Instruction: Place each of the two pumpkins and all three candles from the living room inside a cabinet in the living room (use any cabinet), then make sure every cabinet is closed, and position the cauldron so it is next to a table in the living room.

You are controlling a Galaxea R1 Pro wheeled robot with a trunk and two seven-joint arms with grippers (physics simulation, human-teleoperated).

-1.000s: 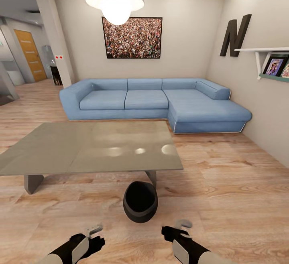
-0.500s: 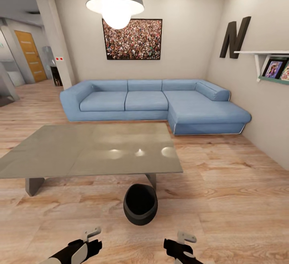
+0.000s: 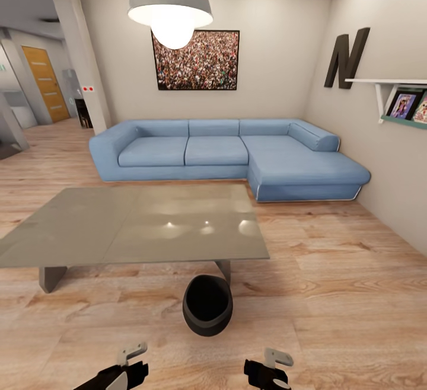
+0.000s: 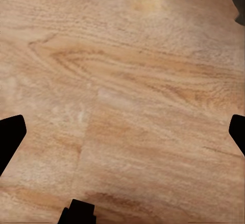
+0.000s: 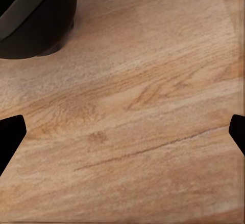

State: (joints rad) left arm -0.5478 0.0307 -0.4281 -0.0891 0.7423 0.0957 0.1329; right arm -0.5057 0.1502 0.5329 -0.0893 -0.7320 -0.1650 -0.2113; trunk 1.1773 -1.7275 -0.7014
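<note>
Looking down from the head camera, I see the cauldron [image 3: 207,305] standing on the wooden floor [image 3: 344,295], just beside the near edge of the surface [image 3: 136,224], close to one of its grey legs. So it seems already next to the coffee table, and I judge this part of the task as nearly done or done.

My left pincer [image 3: 131,359] and my right pincer [image 3: 274,363] are low in the picture, both apart from the cauldron and pointing to the floor. In the left wrist view the dark tips stand at the two far sides of the picture with only floor between, so I read this pincer as wide open and holding nothing. The right wrist view shows the same spread, with the black belly of the cauldron [image 5: 30,19] in one corner, not between the tips.

About handling: the pot looks rigid and probably heavy, with a smooth bulging belly that would slip. If I must move it more, I would take the rim of the wide mouth, one finger inside and one outside, or push the belly gently along the floor. It stands on small feet, so it could tip if pushed high.
</note>
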